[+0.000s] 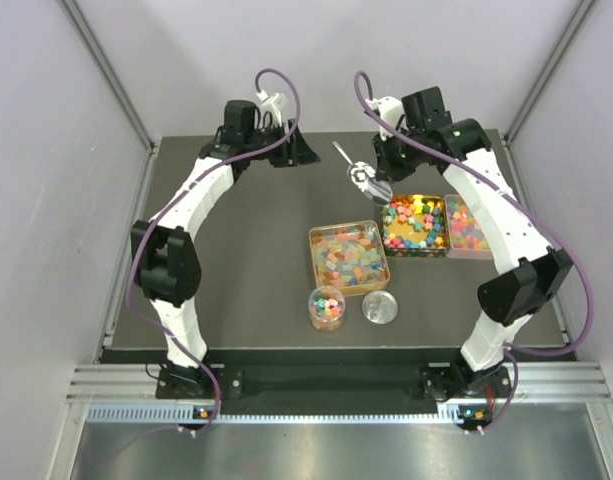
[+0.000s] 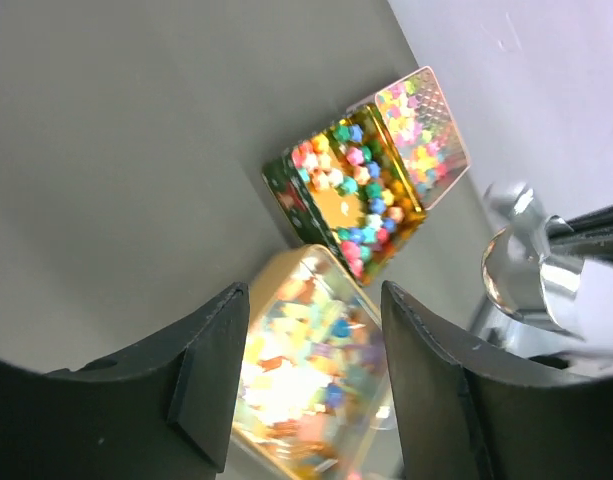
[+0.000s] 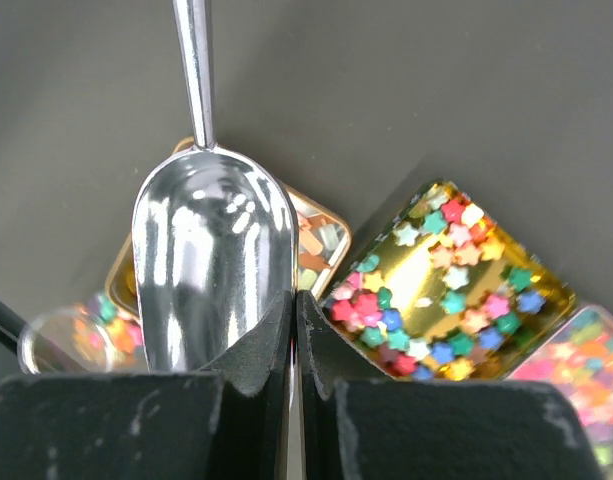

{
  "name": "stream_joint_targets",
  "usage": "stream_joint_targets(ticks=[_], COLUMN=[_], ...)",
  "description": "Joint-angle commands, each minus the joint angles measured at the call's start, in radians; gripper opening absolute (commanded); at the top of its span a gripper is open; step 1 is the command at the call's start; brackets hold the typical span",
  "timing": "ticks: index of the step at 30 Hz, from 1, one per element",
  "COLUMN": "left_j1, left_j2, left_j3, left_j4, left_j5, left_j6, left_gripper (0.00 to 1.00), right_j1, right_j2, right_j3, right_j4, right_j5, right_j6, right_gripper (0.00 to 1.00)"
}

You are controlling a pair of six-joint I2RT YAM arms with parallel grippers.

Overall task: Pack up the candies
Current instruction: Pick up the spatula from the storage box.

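Dark matte tabletop [image 1: 246, 250] fills the space between pale walls, with both arm bases bolted at its near edge. Nearest to them stands a small clear cup [image 1: 327, 308] filled with mixed colours, and a round silver lid [image 1: 380, 307] lies just to its right. Behind the cup sits a square pale tin [image 1: 312, 260] of translucent pieces. Beyond it and to the right, a gold tin [image 3: 431, 268] and a pink box [image 1: 473, 254] sit side by side, touching, in a row that runs left to right. The candies [image 1: 416, 222] lie in all four containers. Those in the gold tin are bright pink, orange, yellow, green and blue, and the right wrist view shows them as tiny stars. They lie heaped at every angle, so no shared direction or long axis can be told. Farther back, the right gripper [image 3: 296, 330] has its fingers pinched tight on the rim of a shiny metal scoop [image 3: 211, 250]. The scoop's long axis runs from the bowl, which hangs near the gold tin's far left corner, out along the handle toward the far left. The bowl is close beside the bright candies but not in them, and the pale tin lies on its near side. The left gripper [image 2: 314, 300] hangs over the far middle of the table, well apart from every container. Its fingers are spread with nothing between them, and the scoop hangs between it and the gold tin.
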Motion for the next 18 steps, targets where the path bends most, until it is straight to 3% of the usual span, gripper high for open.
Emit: stream_joint_targets(ticks=[1, 10, 18], left_j1=[-0.018, -0.132, -0.164], left_j2=[-0.053, 0.013, 0.025], left_j3=[-0.078, 0.020, 0.026], left_j4=[0.143, 0.178, 0.140], left_j5=[-0.035, -0.092, -0.134], left_j6=[-0.274, -0.291, -0.260], left_gripper=[0.61, 0.63, 0.47], right_j1=[-0.001, 0.076, 0.077], right_j2=[0.021, 0.163, 0.171], right_j3=[0.004, 0.119, 0.134], right_j4=[0.103, 0.123, 0.137], right_j5=[0.097, 0.217, 0.263], right_j6=[0.233, 0.322, 0.322], right_gripper=[0.00, 0.00, 0.00])
